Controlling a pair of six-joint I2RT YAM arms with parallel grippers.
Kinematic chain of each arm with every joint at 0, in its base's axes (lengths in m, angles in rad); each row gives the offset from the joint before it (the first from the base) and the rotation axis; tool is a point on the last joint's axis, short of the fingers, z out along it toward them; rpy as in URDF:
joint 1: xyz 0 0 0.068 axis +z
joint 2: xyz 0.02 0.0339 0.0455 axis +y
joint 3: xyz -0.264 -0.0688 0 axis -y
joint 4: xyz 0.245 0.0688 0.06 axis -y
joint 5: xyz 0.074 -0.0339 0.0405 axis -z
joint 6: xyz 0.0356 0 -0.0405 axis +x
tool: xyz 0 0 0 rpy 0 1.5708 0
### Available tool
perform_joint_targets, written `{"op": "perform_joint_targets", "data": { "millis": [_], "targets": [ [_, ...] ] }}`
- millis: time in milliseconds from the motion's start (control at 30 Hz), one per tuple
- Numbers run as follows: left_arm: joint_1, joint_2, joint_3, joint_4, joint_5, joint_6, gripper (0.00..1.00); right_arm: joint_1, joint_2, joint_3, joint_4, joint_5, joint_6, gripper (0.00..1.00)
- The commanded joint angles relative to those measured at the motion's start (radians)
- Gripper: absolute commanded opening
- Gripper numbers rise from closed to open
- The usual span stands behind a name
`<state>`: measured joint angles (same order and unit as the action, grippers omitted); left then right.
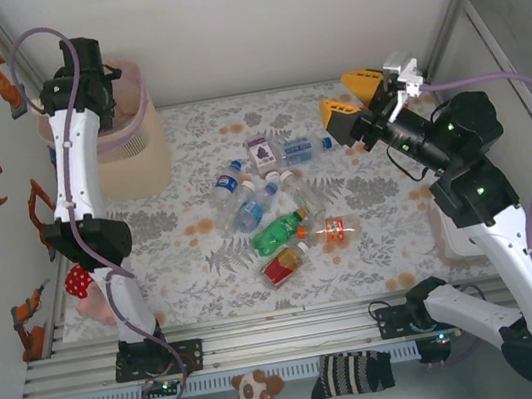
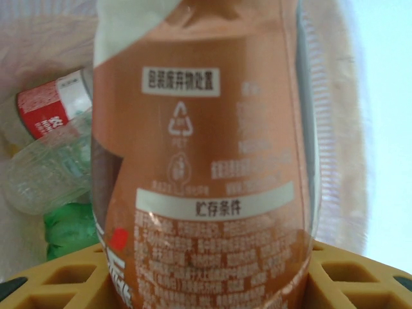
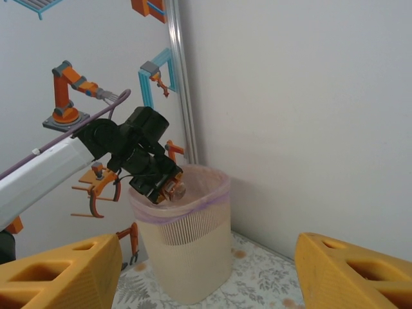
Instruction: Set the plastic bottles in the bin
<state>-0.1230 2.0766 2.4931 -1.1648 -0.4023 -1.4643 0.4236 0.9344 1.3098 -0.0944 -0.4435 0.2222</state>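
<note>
— Where is the left gripper?
— Above the bin, clamped on a brown bottle. A red bottle and a green bottle lie inside.
— And the right gripper?
— Raised over the table's right side, jaws apart, holding nothing. Loose bottles lie mid-table.

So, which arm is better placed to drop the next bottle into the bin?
Left. The left gripper is shut on a brown-labelled bottle right above the bin, so it likely only needs to release. The right gripper is open, empty and far across the table from the bin.
</note>
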Motion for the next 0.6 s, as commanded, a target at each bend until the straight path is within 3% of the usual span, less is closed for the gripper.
{"op": "perform_joint_targets", "data": {
  "millis": [0, 367, 567],
  "targets": [
    [0.02, 0.027, 0.026, -0.068, 0.01, -0.101, 0.22, 0.006, -0.013, -0.001, -0.006, 0.011, -0.04, 0.7],
    [0.043, 0.098, 0.024, -0.085, 0.075, -0.161, 0.35, 0.006, -0.002, -0.007, -0.026, 0.015, -0.067, 0.7],
    [0.049, 0.112, 0.023, -0.091, 0.098, -0.175, 0.52, 0.007, 0.0, -0.006, -0.034, 0.022, -0.071, 0.71]
  ]
}}
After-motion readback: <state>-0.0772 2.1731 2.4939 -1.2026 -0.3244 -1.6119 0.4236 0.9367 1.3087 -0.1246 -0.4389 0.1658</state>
